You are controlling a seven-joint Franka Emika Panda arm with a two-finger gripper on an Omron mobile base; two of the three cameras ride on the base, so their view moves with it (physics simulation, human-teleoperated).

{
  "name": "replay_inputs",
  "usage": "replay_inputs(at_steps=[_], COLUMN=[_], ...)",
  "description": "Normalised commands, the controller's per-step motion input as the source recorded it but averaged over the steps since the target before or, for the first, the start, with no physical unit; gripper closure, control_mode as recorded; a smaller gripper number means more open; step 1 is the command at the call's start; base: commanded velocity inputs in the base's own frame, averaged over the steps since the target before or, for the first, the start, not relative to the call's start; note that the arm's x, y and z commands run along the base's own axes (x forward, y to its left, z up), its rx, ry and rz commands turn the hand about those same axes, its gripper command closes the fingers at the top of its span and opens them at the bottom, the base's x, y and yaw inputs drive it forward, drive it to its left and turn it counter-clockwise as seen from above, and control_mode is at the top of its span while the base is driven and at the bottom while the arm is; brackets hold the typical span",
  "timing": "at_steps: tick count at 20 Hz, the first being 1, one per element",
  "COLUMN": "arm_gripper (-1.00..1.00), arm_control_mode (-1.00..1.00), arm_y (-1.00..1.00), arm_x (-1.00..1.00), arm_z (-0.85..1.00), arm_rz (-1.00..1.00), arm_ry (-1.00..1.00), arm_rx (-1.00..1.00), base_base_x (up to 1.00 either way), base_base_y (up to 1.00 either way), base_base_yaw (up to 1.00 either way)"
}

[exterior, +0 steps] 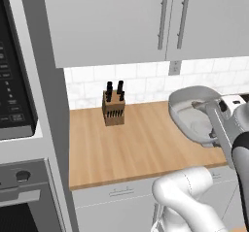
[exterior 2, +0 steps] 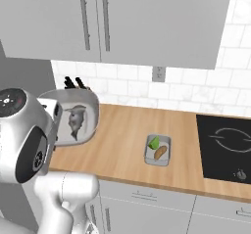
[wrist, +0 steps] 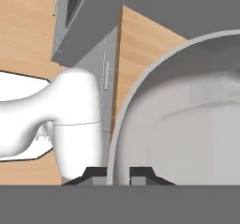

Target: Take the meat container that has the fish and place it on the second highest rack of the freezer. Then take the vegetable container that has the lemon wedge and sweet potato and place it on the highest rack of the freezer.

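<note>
My gripper [exterior: 206,110] is shut on the rim of the meat container [exterior: 192,112], a light-grey rounded tub held tilted in the air above the right part of the wooden counter [exterior: 136,148]. In the right base view the meat container [exterior 2: 86,105] faces the camera with the silvery fish [exterior 2: 75,120] lying inside. In the hand view the gripper [wrist: 117,175] pinches the tub's thick rim [wrist: 136,94] between its two tips. The vegetable container [exterior 2: 158,150] sits on the counter [exterior 2: 117,145] with the green lemon wedge [exterior 2: 154,143] and the sweet potato [exterior 2: 160,152] in it. The freezer is out of view.
A knife block [exterior: 113,108] stands at the back of the counter by the tiled wall. A black microwave above a wall oven [exterior: 14,100] fills the tall cabinet at the left. Upper cabinets [exterior: 146,17] hang overhead. A black cooktop [exterior 2: 228,147] lies at the right.
</note>
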Motion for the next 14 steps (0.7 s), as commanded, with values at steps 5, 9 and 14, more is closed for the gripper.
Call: replay_inputs(at_steps=[5, 9, 14], arm_gripper=[1.0, 1.0, 1.0], arm_control_mode=[1.0, 1.0, 1.0], arm_y=[0.0, 0.0, 0.0], arm_x=[0.0, 0.0, 0.0], arm_z=[-0.04, 0.0, 0.0], arm_rz=[0.09, 0.0, 0.0], arm_ry=[0.0, 0.0, 0.0], arm_rx=[-0.06, 0.0, 0.0], base_base_x=[0.0, -0.15, -0.7], base_base_y=[0.0, 0.0, 0.03], base_base_yaw=[0.02, 0.1, 0.19])
